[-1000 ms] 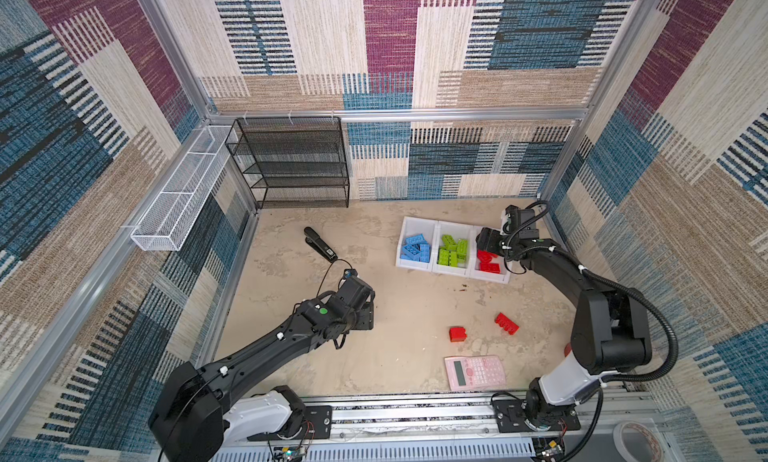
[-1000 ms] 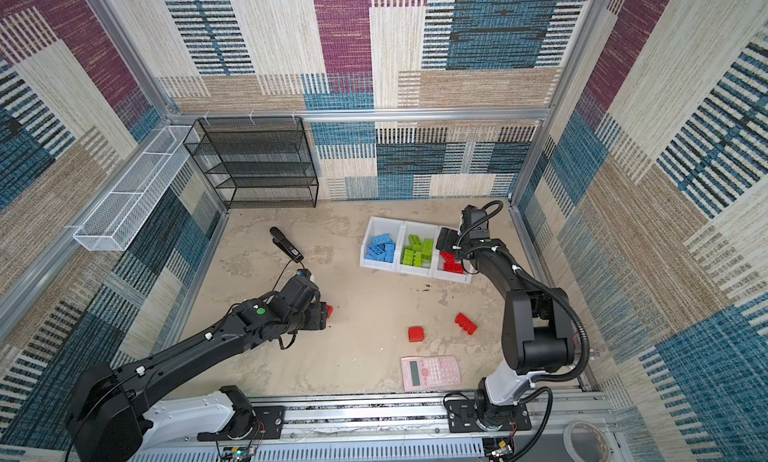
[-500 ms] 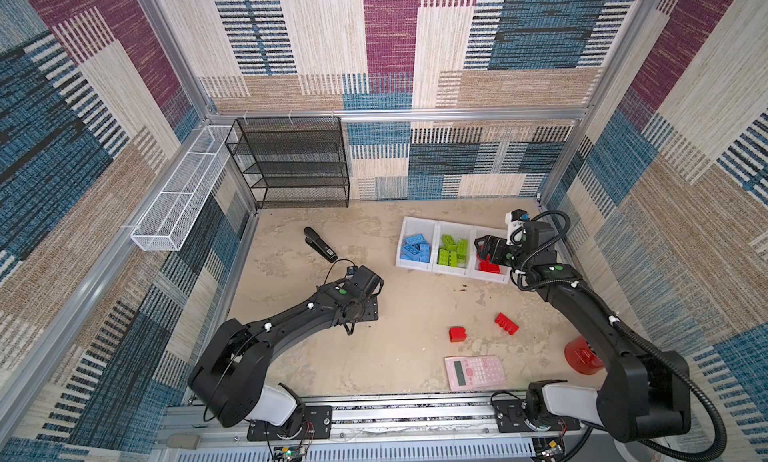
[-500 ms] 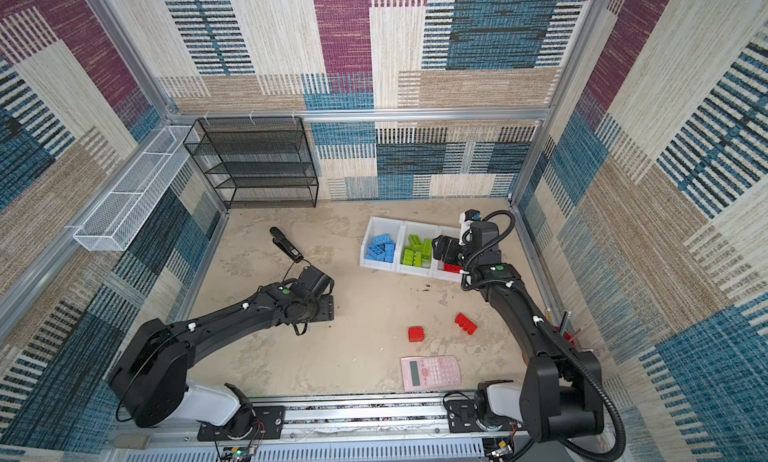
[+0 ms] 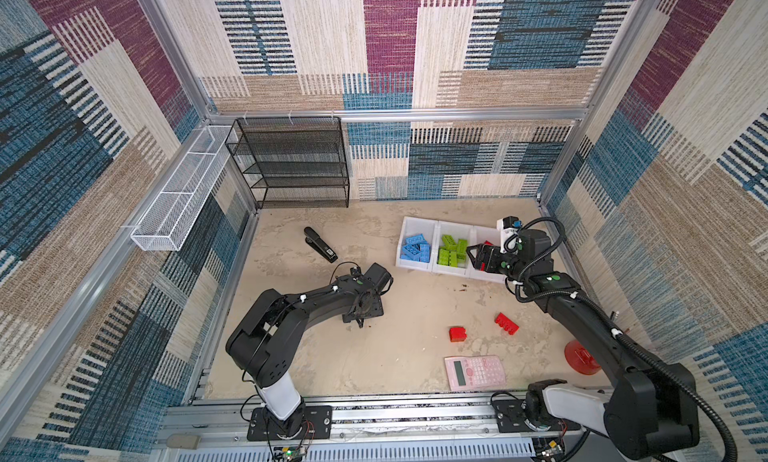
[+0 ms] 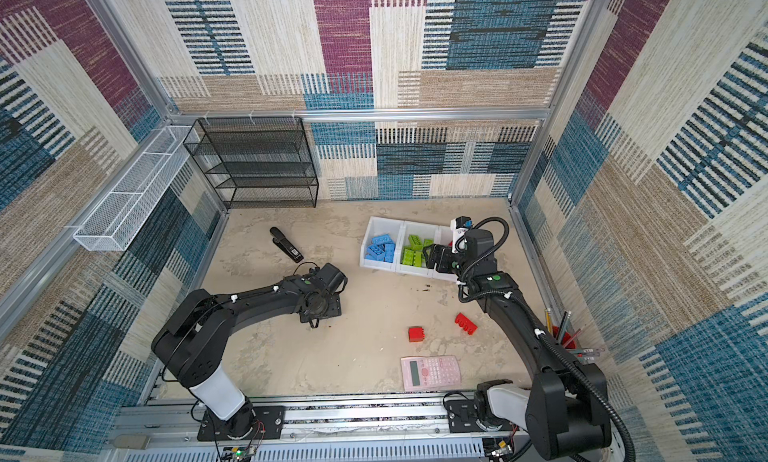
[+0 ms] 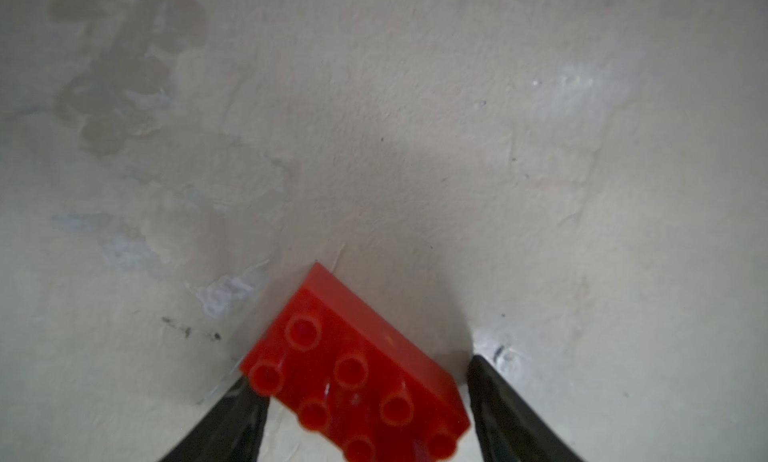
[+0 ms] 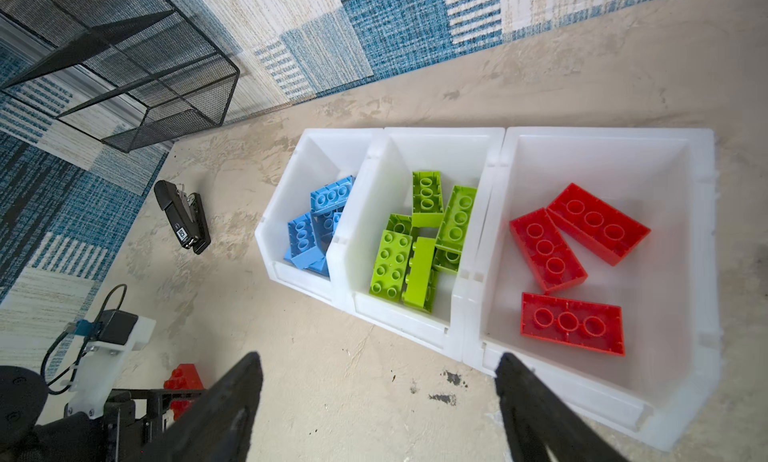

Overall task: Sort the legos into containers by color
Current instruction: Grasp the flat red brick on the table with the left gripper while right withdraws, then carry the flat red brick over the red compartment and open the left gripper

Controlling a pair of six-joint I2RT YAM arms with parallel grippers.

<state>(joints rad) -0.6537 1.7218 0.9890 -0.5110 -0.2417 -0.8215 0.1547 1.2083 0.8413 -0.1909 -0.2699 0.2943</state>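
**Red brick bracketed on the left, right tool backing off the red bin**

Red is all that remains loose on the desk (image 5: 415, 289). On the left, my arm has folded its elbow back toward its base over the last second, while my left tool (image 7: 359, 372) stays low over one red brick (image 7: 332, 356). The jaws stand apart on either side of the brick, which lies askew on the desk. One fingertip (image 7: 245, 397) touches a corner. I judge this a pick about to close, not a firm clamp.

Further right stand the three containers in a row. The blue legos (image 8: 303, 235) lie in the first bin (image 8: 282, 181), the green legos (image 8: 390, 260) in the middle bin (image 8: 436, 134), and three red legos (image 8: 573, 323) in the last bin (image 8: 702, 231). My right tool (image 8: 379, 356) has drawn back from over that bin to its front edge. Its jaws are wide and empty, so I take it a drop is done.

Two more red bricks (image 5: 457, 333) (image 5: 506, 323) lie on the desk near the pink calculator (image 5: 475, 372). That leaves three reds to bin, counting the bracketed one.

In both top views my left tool's body hides its brick, and my right wrist covers most of the red bin. The left wrist view is soft and cuts off the brick's near end, so I cannot tell whether the second fingertip touches.
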